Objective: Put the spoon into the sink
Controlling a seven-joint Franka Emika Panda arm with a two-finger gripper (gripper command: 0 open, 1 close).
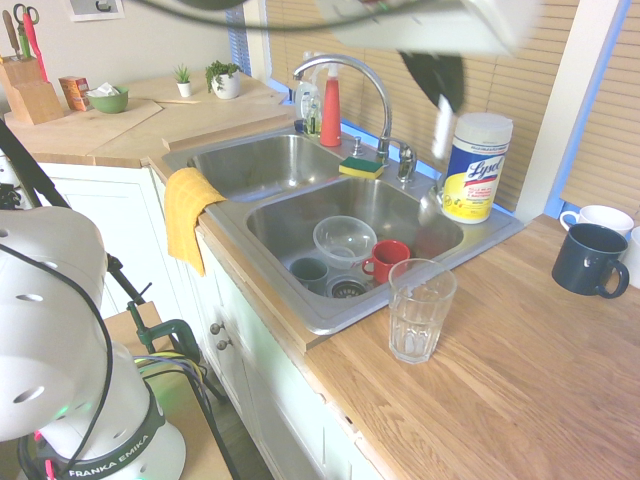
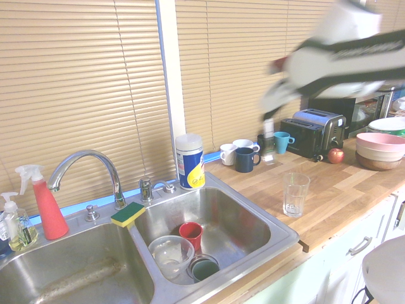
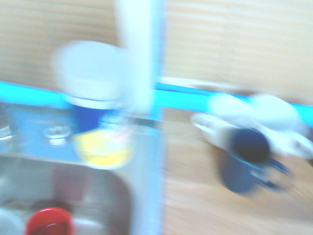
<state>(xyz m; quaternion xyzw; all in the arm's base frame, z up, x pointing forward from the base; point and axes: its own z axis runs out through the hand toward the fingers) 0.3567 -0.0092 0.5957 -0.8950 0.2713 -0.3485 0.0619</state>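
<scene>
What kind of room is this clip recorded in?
A home kitchen, by the look of it: a stainless double-basin sink with a curved faucet set into a wooden countertop, and a toaster by the window blinds.

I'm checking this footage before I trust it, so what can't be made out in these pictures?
First exterior view: the spoon is only a pale smear under the gripper, motion blur.
Second exterior view: the gripper is blurred too.
Wrist view: the canister label is smeared, unreadable.
</scene>
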